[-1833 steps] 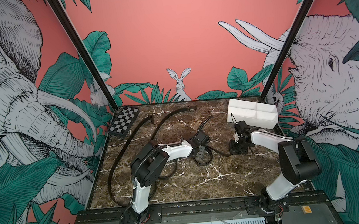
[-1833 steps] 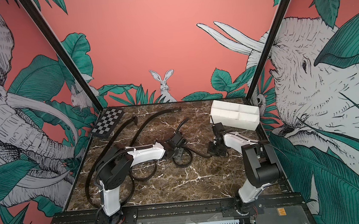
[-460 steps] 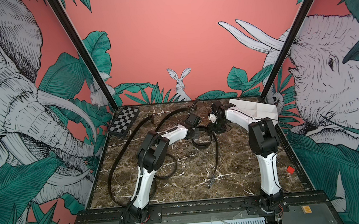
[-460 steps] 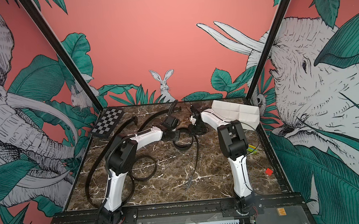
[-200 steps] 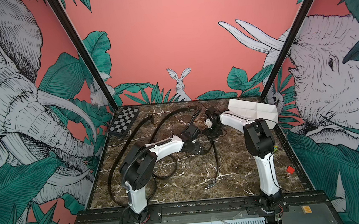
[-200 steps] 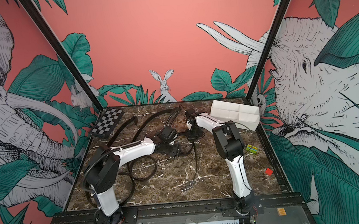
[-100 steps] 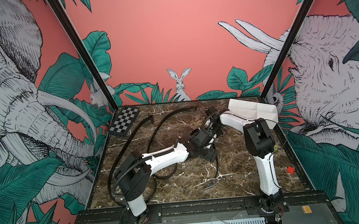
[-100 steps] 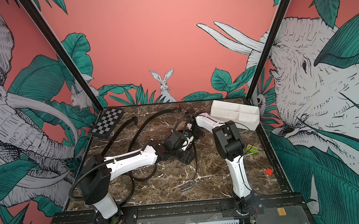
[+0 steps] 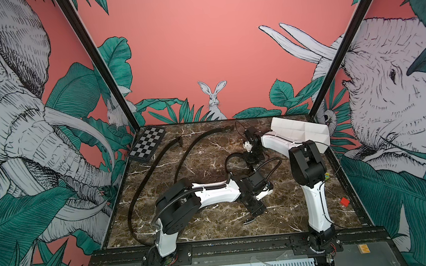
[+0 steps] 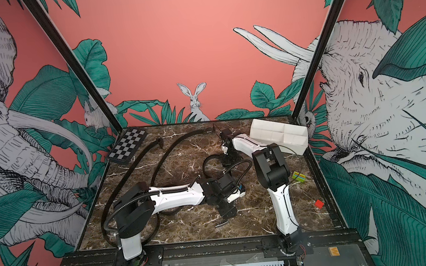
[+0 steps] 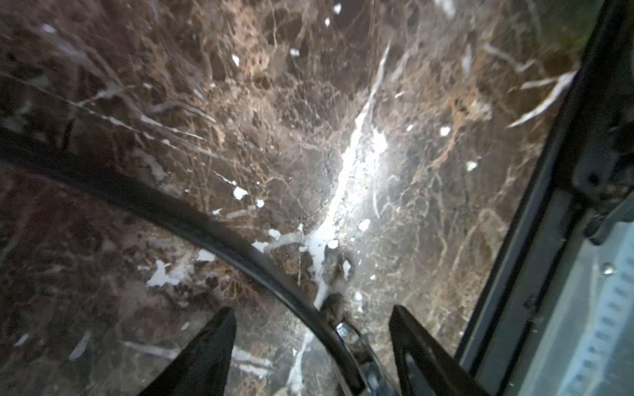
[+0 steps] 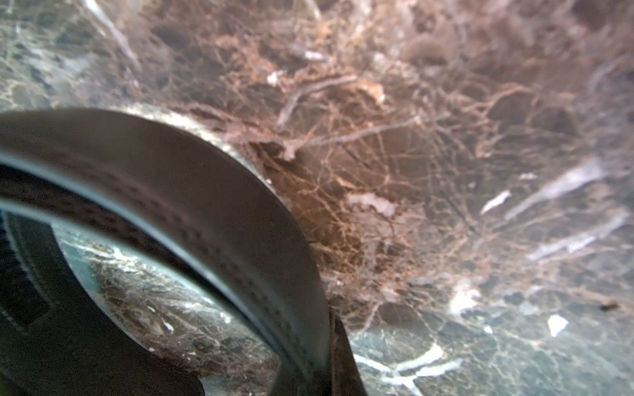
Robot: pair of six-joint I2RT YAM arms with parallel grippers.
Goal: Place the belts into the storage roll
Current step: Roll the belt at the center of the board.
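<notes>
Quick status from us: the right gripper (image 9: 253,163) is pinched shut on one belt (image 12: 212,212) around mid-table, and the strap bulges into a loop right beside it. That pinch sits just in front of the storage roll (image 9: 301,131), which stands in the far right corner. As far as we can see, nothing black is in it yet.

Here's the bit the next move hangs on. From the pinch, the belt's long axis runs toward the front edge of the table (image 9: 214,225), and its buckle end (image 11: 344,331) lies down there, directly under the left gripper (image 9: 258,212). So left is clearly the nearer arm for that end.

Its fingers (image 11: 212,349) are spread apart and straddle the strap in the left wrist view. Neither looks to be touching it (it's blurry, so don't quote us). The buckle hardware sits right at the base of the gap.

We reckon the job now is closing left on that tail so both arms can coil it toward the box. The strap crosses the gap at a slant, so a squeeze might shove it sideways.

The other two belts (image 9: 191,149) lie stretched out across the left half of the table.
</notes>
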